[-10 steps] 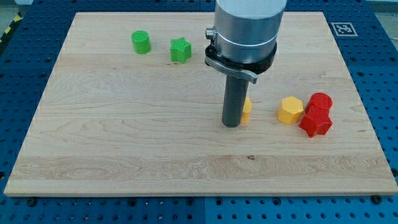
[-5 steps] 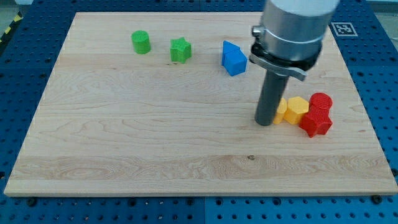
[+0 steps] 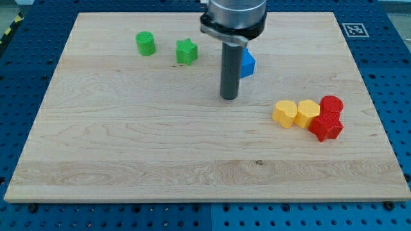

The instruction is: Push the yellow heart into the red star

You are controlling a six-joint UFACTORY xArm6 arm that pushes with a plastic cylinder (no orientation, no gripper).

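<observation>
The yellow heart lies at the view's right on the wooden board. It touches a yellow hexagon block on its right. That hexagon touches the red star, with a red cylinder just above the star. My tip stands on the board to the upper left of the yellow heart, well apart from it.
A blue block sits partly hidden behind the rod. A green star and a green cylinder lie at the view's top left. A black-and-white marker is at the top right corner.
The rod pushed the yellow heart rightward against the yellow hexagon, which now touches the red star. Then my tip drew back up and to the left, away from the heart.
</observation>
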